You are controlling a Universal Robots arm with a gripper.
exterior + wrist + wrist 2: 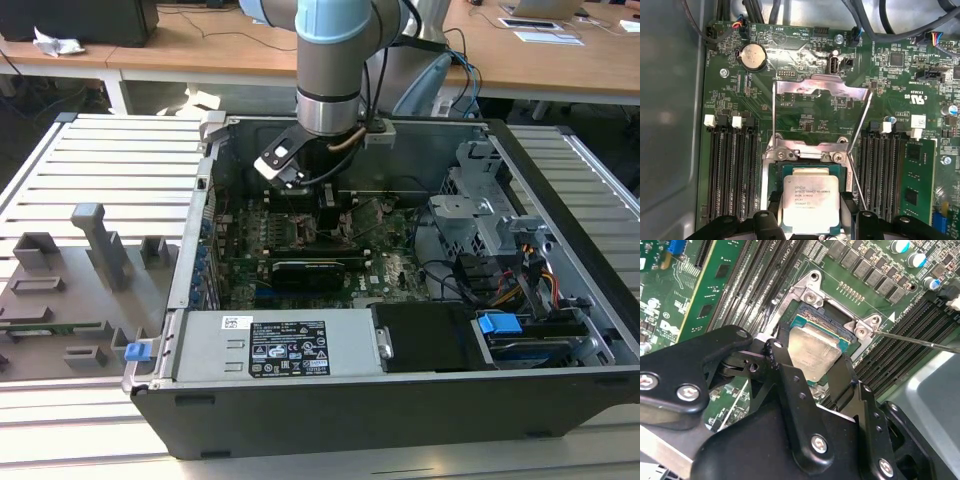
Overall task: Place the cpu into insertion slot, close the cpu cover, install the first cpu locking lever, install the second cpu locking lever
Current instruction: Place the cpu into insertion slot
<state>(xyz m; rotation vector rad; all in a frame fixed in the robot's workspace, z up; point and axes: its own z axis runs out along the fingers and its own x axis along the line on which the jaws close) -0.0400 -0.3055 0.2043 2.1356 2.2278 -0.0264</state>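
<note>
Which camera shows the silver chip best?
The first wrist view: the cpu faces the camera, top nearly whole. The second wrist view shows it slanted, partly behind the gripper; in the exterior view the arm blocks that spot.

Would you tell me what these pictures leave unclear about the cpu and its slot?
1. Both wrist views: whether the cpu is seated in the slot or held just above it; the hand covers its sides.
2. Second wrist view: the hand hides much of the slot.
3. Exterior view: the arm blocks cpu and slot.
</note>
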